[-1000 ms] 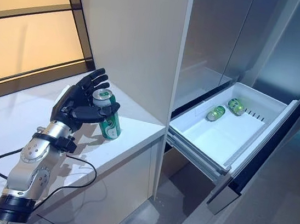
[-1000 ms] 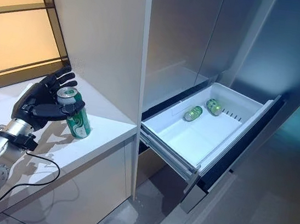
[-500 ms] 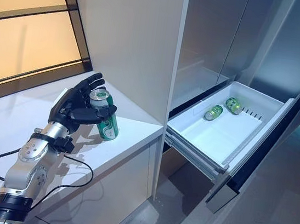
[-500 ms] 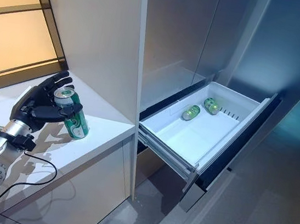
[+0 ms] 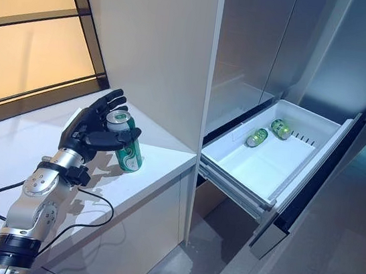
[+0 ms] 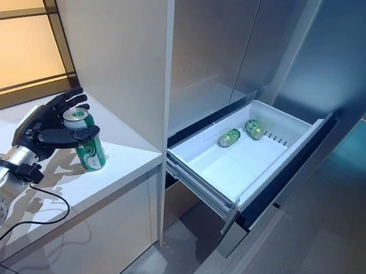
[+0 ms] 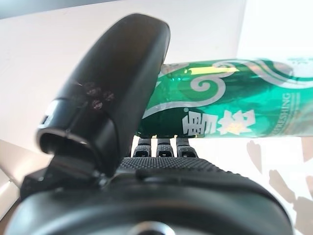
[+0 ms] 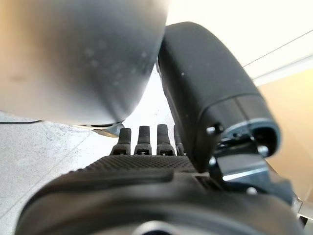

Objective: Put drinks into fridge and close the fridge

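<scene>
A green drink can (image 5: 126, 148) stands upright on the white counter (image 5: 163, 156), by my left hand (image 5: 89, 128). That hand is open around the can (image 7: 234, 115), with the thumb (image 7: 112, 98) across its front and the fingers behind it. To the right, the fridge's white drawer (image 5: 299, 176) stands pulled out. Two more green cans (image 5: 260, 137) (image 5: 280, 128) lie on their sides at its far end. My right hand (image 8: 210, 93) shows only in its own wrist view, open and holding nothing.
A tall white cabinet panel (image 5: 162, 40) rises between the counter and the fridge. Grey fridge doors (image 5: 284, 35) stand shut above the drawer. A dark-framed window (image 5: 33, 43) backs the counter. Grey floor (image 5: 328, 264) lies below and right of the drawer.
The whole picture has shifted a little to the left, so the camera has moved. My left hand stays open around the can on the counter.
</scene>
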### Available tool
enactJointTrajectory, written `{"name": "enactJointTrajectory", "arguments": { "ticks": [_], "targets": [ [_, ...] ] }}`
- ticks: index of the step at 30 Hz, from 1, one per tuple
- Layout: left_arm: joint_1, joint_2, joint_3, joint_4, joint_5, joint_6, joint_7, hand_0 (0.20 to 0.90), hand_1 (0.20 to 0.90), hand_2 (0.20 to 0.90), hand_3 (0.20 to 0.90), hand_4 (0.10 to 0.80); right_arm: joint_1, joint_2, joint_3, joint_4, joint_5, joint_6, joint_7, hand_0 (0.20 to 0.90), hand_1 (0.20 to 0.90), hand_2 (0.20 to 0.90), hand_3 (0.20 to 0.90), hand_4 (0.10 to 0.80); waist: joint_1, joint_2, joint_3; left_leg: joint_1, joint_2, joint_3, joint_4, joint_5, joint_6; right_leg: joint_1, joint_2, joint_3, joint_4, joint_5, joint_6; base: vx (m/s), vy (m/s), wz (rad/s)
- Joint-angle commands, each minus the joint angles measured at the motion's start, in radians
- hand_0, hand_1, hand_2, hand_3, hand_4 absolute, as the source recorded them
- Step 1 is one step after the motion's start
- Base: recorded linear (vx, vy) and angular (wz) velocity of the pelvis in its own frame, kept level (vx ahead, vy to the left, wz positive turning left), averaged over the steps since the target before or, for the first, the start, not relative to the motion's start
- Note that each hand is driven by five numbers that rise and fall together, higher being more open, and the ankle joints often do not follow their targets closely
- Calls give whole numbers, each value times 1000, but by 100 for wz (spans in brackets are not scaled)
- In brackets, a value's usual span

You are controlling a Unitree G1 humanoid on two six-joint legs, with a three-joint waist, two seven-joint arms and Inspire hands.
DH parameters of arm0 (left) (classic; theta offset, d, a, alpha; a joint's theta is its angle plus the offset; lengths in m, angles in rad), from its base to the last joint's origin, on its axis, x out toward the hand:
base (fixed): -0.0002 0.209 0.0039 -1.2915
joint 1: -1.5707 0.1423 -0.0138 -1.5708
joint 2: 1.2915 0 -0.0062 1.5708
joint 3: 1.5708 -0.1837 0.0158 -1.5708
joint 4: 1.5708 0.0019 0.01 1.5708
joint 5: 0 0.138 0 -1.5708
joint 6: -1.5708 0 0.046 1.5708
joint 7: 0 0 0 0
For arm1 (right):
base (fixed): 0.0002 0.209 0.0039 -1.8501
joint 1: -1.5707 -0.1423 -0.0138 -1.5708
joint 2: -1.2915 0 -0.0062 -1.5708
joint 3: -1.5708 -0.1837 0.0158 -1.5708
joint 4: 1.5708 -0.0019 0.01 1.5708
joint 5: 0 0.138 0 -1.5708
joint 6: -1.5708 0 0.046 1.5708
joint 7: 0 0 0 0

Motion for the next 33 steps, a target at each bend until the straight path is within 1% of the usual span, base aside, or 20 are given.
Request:
{"name": "enactJointTrajectory", "arguments": {
  "ticks": [1,9,10,11,12,18,23,26,28,29,31,32,33],
  "targets": [
    [-210,59,28,12,-39,-78,-5,900,900,900,900,800,-28,-26,22,31,-33,-7,29,900,900,900,900,800,-17,7,-6,34,-40,79,16,-105,24,-22,36,44,71,-91,22,0,0,0],
    [-212,65,21,19,-29,-69,-5,900,900,900,900,800,-24,-25,19,28,-25,-7,24,900,900,900,900,800,-22,8,-5,34,-41,82,17,-106,26,-24,38,51,72,-90,21,0,0,0],
    [-212,62,19,18,-28,-68,-8,589,589,589,538,438,-23,-25,18,30,-24,-7,24,900,900,900,900,800,-23,7,-5,34,-41,82,18,-106,26,-23,39,52,71,-90,20,0,0,0],
    [-211,62,18,17,-31,-68,-11,460,460,460,387,287,-23,-25,17,29,-23,-7,25,900,900,900,900,800,-23,7,-5,34,-41,82,18,-106,27,-23,39,53,71,-90,20,0,0,0],
    [-211,61,16,17,-30,-69,-14,300,300,300,200,100,-22,-25,16,29,-22,-6,25,900,900,900,900,800,-24,7,-5,36,-42,82,18,-107,27,-22,40,54,72,-90,20,0,0,0],
    [-214,57,10,19,-40,-70,-27,300,300,300,200,100,-23,-26,16,28,-19,-9,24,900,900,900,900,800,-29,7,-3,35,-42,83,19,-107,28,-25,42,60,74,-91,20,0,0,0],
    [-221,53,4,21,-79,-69,-46,300,300,300,200,100,-22,-27,18,23,5,-19,31,900,900,900,900,800,-33,8,-3,37,-41,87,19,-107,27,-24,43,64,74,-90,20,1,-3,-7],
    [-229,50,-3,18,-102,-68,-55,300,300,300,200,100,-24,-27,21,13,27,-31,40,900,900,900,900,800,-36,8,-2,38,-40,88,19,-107,27,-25,44,66,75,-89,20,1,-8,-11],
    [-236,45,-11,14,-121,-74,-68,300,300,300,200,100,-26,-26,22,-6,43,-57,47,900,900,900,900,800,-38,8,-1,38,-40,88,19,-106,27,-25,44,67,75,-88,20,-5,-11,-5],
    [-240,43,-14,9,-128,-78,-74,300,300,300,200,100,-28,-26,26,-22,30,-80,47,900,900,900,900,800,-39,7,0,38,-39,88,20,-106,28,-26,44,68,76,-88,20,-12,-23,-3],
    [-248,35,-28,-24,-160,-101,-101,300,300,300,200,100,-32,-33,59,-144,22,-124,41,900,900,900,900,800,-42,4,2,37,-38,88,21,-105,27,-26,43,67,76,-85,20,0,0,0],
    [-248,32,-30,-32,-174,-116,-123,300,300,300,200,100,-30,-35,66,-176,16,-166,49,900,900,900,900,800,-43,3,3,37,-38,88,21,-105,27,-26,43,67,76,-85,20,0,0,0],
    [-250,27,-36,-61,-186,-126,-134,300,300,300,200,100,-27,-37,86,-307,12,-134,33,900,900,900,900,800,-47,1,5,36,-37,88,21,-103,28,-28,43,69,78,-84,19,0,0,0]
  ]
}}
